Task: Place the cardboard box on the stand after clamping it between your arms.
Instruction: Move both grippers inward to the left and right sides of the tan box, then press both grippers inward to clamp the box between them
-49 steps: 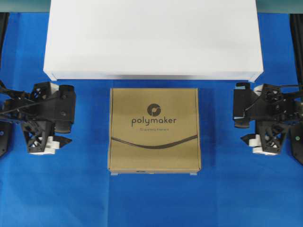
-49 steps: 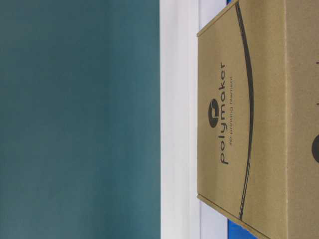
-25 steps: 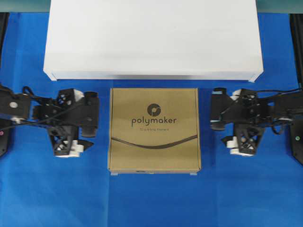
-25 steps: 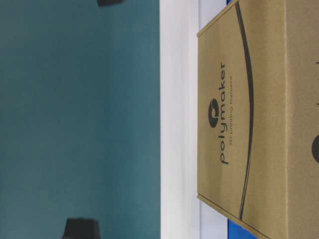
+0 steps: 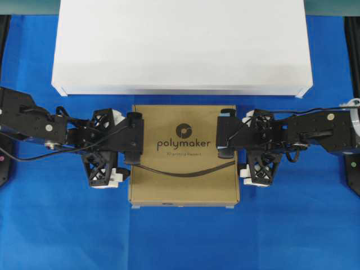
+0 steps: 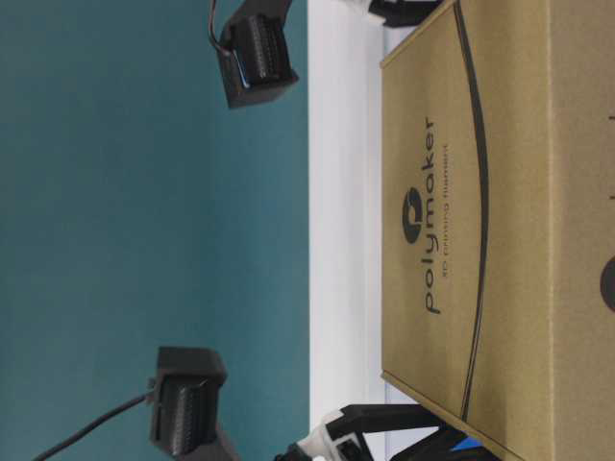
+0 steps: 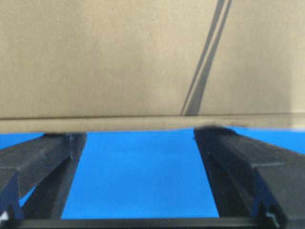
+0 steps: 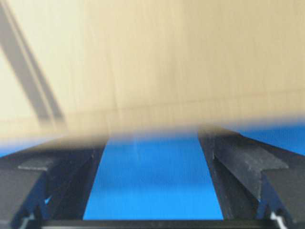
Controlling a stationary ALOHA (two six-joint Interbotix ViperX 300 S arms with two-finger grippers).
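The cardboard box lies flat on the blue cloth just in front of the white stand. My left gripper is at the box's left side and my right gripper is at its right side, facing each other. Both are open and hold nothing. In the left wrist view the brown box wall fills the top, and the left gripper has its fingertips reaching the box's bottom edge. The right wrist view shows the same: box blurred above, right gripper with only blue cloth between its fingers.
Blue cloth covers the table around the box. Dark rails run along the far left and right edges. In the table-level view, the stand is behind the box, with a teal backdrop beyond.
Both arms have swung inward from the table's sides until their grippers meet the box's left and right sides. The box has not moved, and both grippers stayed open.
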